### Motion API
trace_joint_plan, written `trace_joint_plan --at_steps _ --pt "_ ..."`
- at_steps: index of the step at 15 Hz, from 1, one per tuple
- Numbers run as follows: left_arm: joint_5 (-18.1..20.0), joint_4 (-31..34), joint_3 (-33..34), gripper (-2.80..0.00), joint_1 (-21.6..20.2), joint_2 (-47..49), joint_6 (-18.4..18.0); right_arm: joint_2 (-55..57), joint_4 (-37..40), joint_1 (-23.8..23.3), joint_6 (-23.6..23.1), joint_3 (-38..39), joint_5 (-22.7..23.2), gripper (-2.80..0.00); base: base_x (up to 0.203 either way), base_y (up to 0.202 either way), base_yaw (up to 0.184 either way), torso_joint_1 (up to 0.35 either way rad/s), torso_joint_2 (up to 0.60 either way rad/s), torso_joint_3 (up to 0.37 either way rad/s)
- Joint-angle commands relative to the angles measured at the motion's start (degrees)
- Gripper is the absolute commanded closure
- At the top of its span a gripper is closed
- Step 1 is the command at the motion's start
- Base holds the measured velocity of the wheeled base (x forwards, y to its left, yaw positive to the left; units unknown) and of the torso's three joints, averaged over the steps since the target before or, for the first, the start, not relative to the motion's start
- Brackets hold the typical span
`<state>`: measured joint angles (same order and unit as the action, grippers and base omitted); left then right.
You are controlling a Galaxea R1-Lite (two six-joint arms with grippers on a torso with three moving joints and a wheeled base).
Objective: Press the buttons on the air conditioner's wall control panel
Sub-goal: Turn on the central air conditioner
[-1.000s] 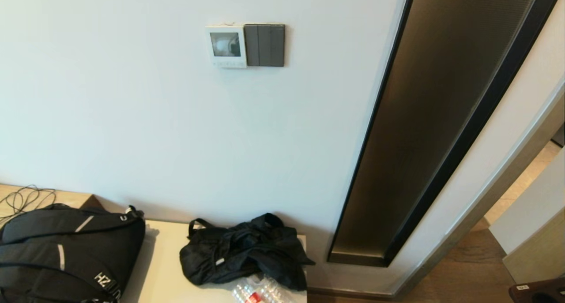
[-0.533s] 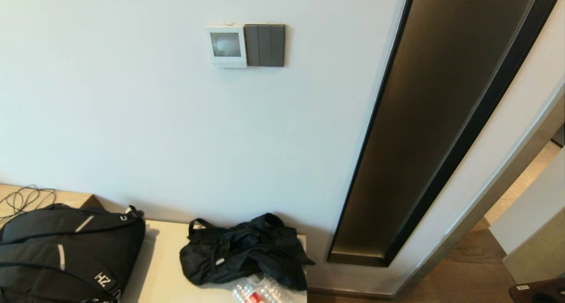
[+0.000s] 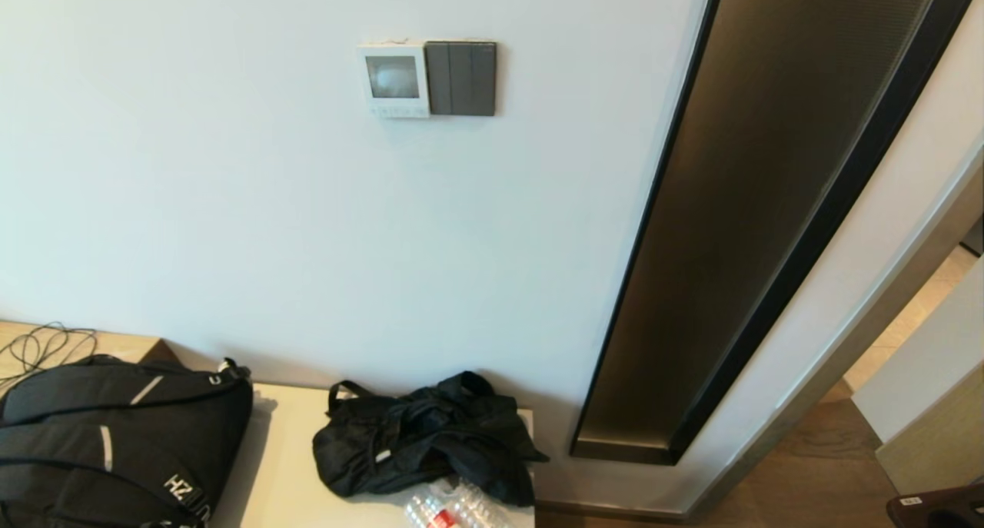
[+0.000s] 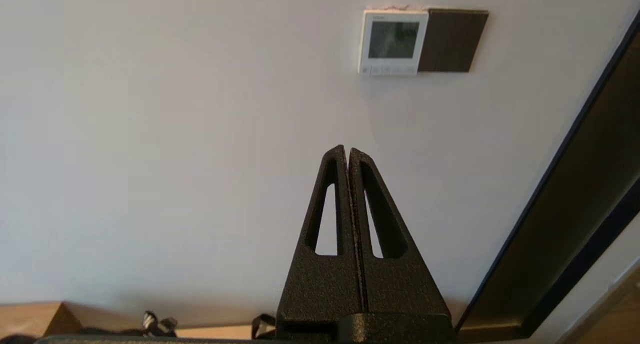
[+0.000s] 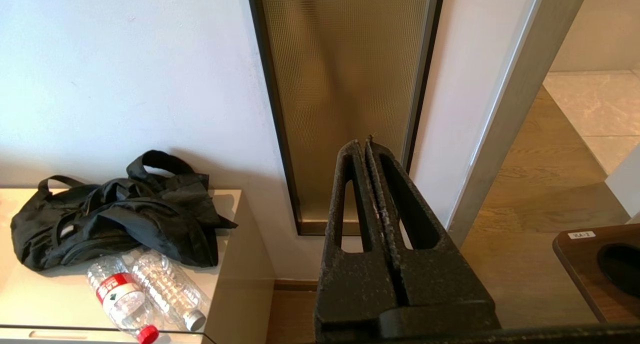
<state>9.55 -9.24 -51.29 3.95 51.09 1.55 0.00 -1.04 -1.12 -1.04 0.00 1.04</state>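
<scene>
A pale wall (image 3: 231, 190) fills most of the head view, with a tall dark glazed strip (image 3: 753, 220) running down its right side. Below, a light worktop (image 3: 284, 466) carries a black backpack (image 3: 108, 443), a crumpled black bag (image 3: 423, 436) and clear plastic bottles (image 5: 145, 294), apparently just stored there and no part of the job. High on the wall is the air conditioner's wall control panel (image 3: 393, 80), a small white square with a greyish screen, touching a dark grey switch plate (image 3: 461, 78) on its right. The buttons (image 4: 389, 70) form a thin pale row beneath the screen. The left gripper (image 4: 348, 151) has its jaws pressed together, likely as a single poking tip, well below the panel. The right gripper (image 5: 367, 146) hangs low by the glazed strip, jaws likewise together, seemingly parked.
</scene>
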Motion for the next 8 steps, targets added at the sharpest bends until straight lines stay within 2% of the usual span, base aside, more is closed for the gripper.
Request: trace_joint_plan --at_steps 1,4,8 --pt "0.99 -1.63 -6.76 0.0 1.28 14.48 0.17 0.09 -0.02 -0.02 -0.02 0.0 0.02 0.0 0.0 0.0 0.0 0.0 0.0 0.0" --pt "0.54 -9.41 -11.67 0.0 5.02 25.89 0.05 0.09 -0.02 -0.02 -0.02 0.0 0.02 0.0 0.0 0.0 0.0 0.0 0.0 0.0" --pt "-6.64 -16.55 -17.52 0.0 15.36 37.71 -0.2 0.09 -0.02 0.02 -0.02 0.0 0.02 0.0 0.0 0.0 0.0 0.0 0.0 0.0"
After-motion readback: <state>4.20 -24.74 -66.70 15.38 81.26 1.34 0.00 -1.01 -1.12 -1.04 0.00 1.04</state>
